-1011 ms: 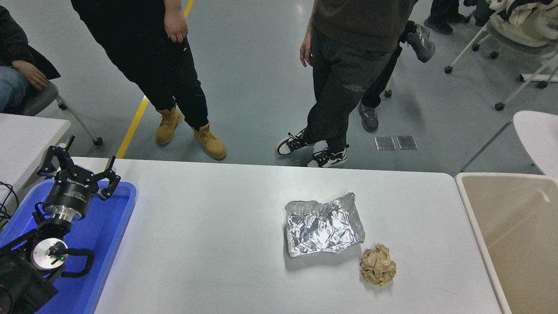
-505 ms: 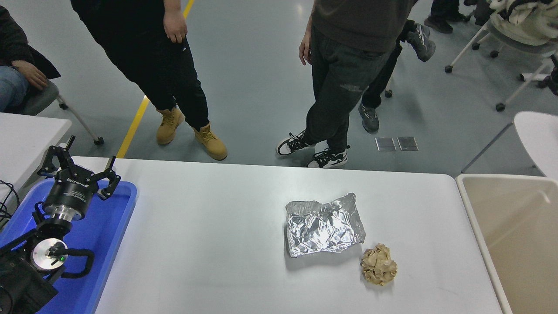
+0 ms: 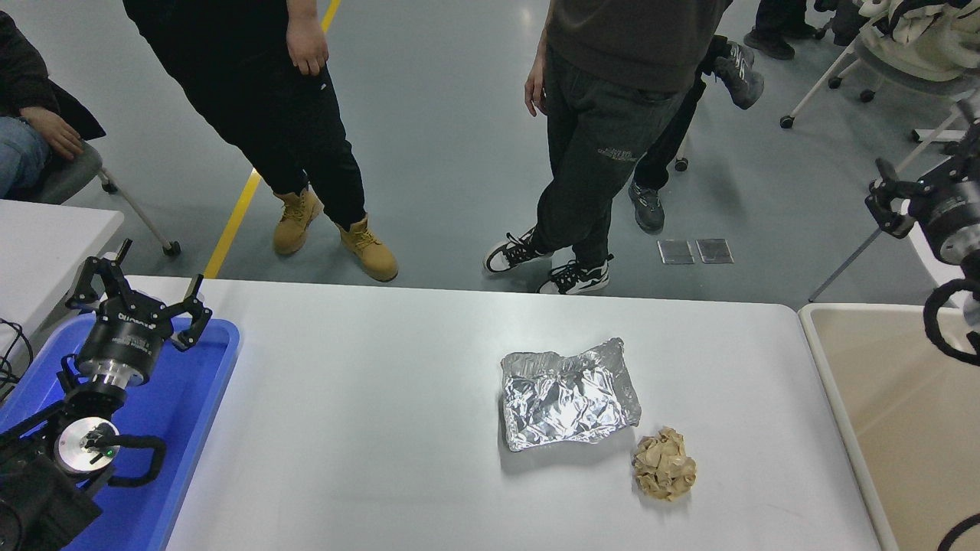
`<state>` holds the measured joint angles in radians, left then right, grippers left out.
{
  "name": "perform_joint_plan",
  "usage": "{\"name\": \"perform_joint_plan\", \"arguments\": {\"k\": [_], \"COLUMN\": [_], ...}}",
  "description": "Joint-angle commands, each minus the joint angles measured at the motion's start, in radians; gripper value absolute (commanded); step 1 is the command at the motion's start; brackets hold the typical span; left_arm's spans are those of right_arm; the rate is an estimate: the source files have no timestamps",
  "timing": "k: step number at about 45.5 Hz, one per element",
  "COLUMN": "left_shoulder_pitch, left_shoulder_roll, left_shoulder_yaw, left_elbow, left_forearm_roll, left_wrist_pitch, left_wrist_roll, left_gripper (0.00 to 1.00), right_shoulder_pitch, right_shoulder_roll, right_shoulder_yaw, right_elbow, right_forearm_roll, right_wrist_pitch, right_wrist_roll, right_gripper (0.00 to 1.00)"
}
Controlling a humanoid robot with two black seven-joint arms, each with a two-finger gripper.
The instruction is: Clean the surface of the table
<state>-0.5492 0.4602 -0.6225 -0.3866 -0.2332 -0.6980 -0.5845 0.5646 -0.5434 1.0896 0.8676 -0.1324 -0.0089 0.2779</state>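
**Right arm swings into frame at the table's edge**

The robot's right black gripper (image 3: pixel 892 200), out of sight half a second ago, has come in at the right edge and hangs above the floor beyond the table's far right corner, over the cream-coloured rectangular bin (image 3: pixel 903 398). Only part of it shows, and whether its fingers are spread or closed cannot be told. Nothing else on the table has shifted.

The wide, matte white table surface (image 3: pixel 367 413) with rounded corners fills the lower middle of the view. On its right half lies a crumpled rectangular sheet of silver aluminium foil (image 3: pixel 570 394); just beside the foil's near right corner, apart from it, sits a scrunched ball of tan paper (image 3: pixel 664 464).

At the lower left, the left black gripper (image 3: pixel 138 297) is parked above the blue plastic tray (image 3: pixel 207 383) with its fingers spread wide, holding nothing. White lettering runs across its body but is too small to read.

Two people stand at the far side: one in black trousers and tan boots (image 3: pixel 337 233), one in dark grey trousers and black-and-white trainers (image 3: pixel 547 264), with faint print on the thigh that cannot be made out. A yellow floor line (image 3: pixel 237 210) runs past the boots.
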Motion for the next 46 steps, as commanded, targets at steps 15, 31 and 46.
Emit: {"name": "perform_joint_plan", "arguments": {"k": [15, 31, 46], "left_shoulder_pitch": [0.0, 0.0, 0.0], "left_shoulder_roll": [0.0, 0.0, 0.0], "left_shoulder_yaw": [0.0, 0.0, 0.0], "left_elbow": [0.0, 0.0, 0.0], "left_forearm_roll": [0.0, 0.0, 0.0], "left_wrist_pitch": [0.0, 0.0, 0.0], "left_wrist_roll": [0.0, 0.0, 0.0], "left_gripper": [1.0, 1.0, 1.0], "right_shoulder_pitch": [-0.081, -0.043, 0.124], "right_shoulder_roll": [0.066, 0.059, -0.021], "right_shoulder_yaw": [0.006, 0.001, -0.195], "right_elbow": [0.001, -0.055, -0.186], "right_forearm_roll": [-0.018, -0.018, -0.021], "right_wrist_pitch": [0.0, -0.002, -0.002], "right_wrist_roll": [0.041, 0.041, 0.04], "right_gripper": [0.99, 0.99, 0.99]}}
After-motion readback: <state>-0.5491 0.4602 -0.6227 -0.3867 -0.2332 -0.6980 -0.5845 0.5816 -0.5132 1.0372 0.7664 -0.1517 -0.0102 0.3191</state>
